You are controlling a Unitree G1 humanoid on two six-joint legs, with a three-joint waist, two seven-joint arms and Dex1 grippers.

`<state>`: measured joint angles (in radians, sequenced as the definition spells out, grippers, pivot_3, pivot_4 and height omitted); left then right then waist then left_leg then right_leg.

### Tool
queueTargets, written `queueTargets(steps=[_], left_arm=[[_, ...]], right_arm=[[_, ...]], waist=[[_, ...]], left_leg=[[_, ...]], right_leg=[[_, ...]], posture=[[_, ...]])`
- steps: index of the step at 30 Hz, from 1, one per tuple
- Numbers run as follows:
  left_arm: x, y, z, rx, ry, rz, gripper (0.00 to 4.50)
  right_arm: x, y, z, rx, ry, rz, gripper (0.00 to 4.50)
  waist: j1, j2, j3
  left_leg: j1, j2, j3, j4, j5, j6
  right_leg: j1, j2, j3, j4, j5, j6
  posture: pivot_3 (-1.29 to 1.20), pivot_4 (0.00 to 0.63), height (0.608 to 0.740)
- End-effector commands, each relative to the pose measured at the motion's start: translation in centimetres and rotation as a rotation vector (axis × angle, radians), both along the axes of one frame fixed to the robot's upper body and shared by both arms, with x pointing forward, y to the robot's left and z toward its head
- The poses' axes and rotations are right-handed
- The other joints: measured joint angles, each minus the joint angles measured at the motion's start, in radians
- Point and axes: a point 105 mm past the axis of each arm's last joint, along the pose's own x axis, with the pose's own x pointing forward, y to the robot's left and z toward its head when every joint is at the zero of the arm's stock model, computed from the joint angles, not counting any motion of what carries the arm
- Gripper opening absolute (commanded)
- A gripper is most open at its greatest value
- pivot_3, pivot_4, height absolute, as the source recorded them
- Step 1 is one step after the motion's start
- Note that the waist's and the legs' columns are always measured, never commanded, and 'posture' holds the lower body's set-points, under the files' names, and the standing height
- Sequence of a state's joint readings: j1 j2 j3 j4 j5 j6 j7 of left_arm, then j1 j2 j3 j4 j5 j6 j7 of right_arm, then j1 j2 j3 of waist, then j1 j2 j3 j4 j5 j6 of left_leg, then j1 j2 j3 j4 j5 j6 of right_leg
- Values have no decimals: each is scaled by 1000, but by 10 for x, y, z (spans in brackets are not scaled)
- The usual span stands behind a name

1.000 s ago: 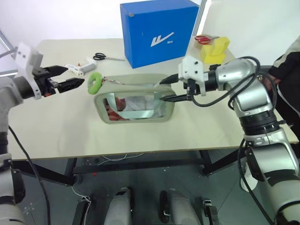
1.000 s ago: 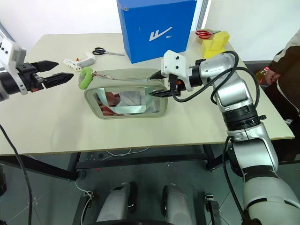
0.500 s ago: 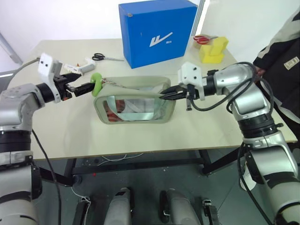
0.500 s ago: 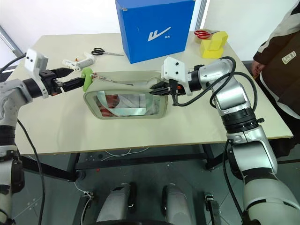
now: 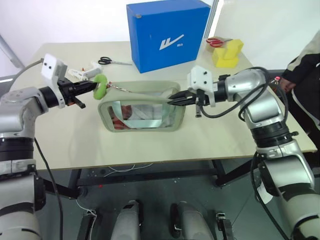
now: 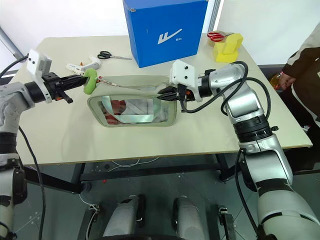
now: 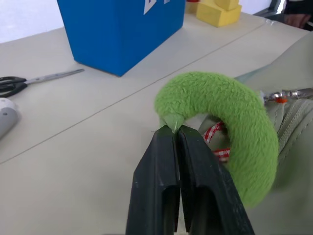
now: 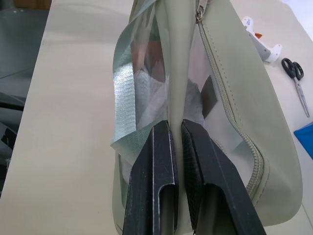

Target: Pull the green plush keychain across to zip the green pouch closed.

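Green plush keychain [image 7: 220, 117]: you have your left gripper [image 7: 175, 131] clamped on a small tag at its rim, the ring just past the tips. Your right gripper [image 8: 175, 128] pinches the near end fabric of the green pouch [image 5: 142, 112]. You can make out the zipper slider; the chain [image 5: 120, 88] is clearly visible.

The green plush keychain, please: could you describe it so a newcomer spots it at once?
Start at the blue box; before it lies the green pouch. At the pouch's end, pinched by the left gripper, is the green plush keychain, the only fuzzy lime ring there.
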<state>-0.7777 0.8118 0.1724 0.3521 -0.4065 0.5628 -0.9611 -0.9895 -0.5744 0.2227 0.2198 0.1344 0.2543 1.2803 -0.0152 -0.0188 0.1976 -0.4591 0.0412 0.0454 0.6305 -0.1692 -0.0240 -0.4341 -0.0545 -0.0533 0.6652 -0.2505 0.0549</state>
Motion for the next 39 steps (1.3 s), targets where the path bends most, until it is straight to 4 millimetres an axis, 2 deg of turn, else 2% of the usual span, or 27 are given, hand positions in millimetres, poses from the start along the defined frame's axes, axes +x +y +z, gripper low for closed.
queueTargets(steps=[1,3,5,7,10,14,18,22,25,31,33,37,39], left_arm=[[-1,2,23,-15,-69,1,12],[-2,4,38,-38,-93,5,12],[-7,-1,62,-65,-129,-35,12],[-13,-16,73,-36,-140,-108,12],[-17,-34,72,14,-125,-180,12],[-19,-63,54,134,-101,-263,12],[-10,-69,42,171,-103,-246,12],[-9,-71,43,182,-131,-257,12],[-10,-67,53,155,-145,-261,824],[-18,-52,73,201,-182,-223,3697],[-20,-47,76,222,-188,-206,4452],[-31,-23,72,267,-149,-162,4452],[-38,-19,57,272,-102,-164,4452]], right_arm=[[-1,5,11,11,-43,16,0],[-1,5,11,14,-44,12,0],[0,4,12,16,-45,9,0],[0,5,11,19,-46,6,0],[1,5,11,22,-47,2,0],[3,6,11,26,-53,-6,0],[3,6,12,29,-59,-9,0],[4,5,12,30,-64,-15,0],[4,5,12,29,-66,-16,0],[6,8,12,34,-66,-10,0],[6,8,12,36,-67,-6,0],[7,9,13,37,-70,-5,0],[7,8,13,37,-70,-5,0]], waist=[[0,0,0],[1,0,0],[2,0,0],[1,0,0],[1,0,0],[1,0,0],[1,0,0],[2,0,0],[2,0,0],[0,0,0],[-1,0,0],[-3,0,0],[-5,0,0]], left_leg=[[0,0,0,0,0,0],[0,0,0,0,0,0],[0,0,0,0,0,0],[0,1,0,1,0,0],[0,1,0,0,0,0],[0,1,0,0,0,0],[0,2,0,1,0,0],[0,3,1,0,0,0],[0,3,1,1,0,0],[0,3,1,0,0,0],[0,4,1,0,0,0],[1,5,1,0,0,0],[1,6,3,0,0,0]], right_leg=[[0,0,0,0,0,0],[0,0,0,0,0,0],[0,1,0,0,0,0],[0,1,0,0,0,0],[0,1,1,0,0,0],[0,3,1,0,0,0],[0,4,2,0,0,-1],[0,5,3,0,0,-1],[0,5,3,0,0,-1],[0,5,3,0,0,-1],[-1,6,3,0,1,-1],[-1,7,4,0,1,-2],[-1,7,5,0,1,-2]], posture=[[0,150,740],[0,150,740],[0,150,740],[0,150,740],[0,150,740],[0,150,740],[0,150,740],[0,150,740],[0,150,740],[0,150,740],[0,150,740],[0,150,740],[0,150,740]])
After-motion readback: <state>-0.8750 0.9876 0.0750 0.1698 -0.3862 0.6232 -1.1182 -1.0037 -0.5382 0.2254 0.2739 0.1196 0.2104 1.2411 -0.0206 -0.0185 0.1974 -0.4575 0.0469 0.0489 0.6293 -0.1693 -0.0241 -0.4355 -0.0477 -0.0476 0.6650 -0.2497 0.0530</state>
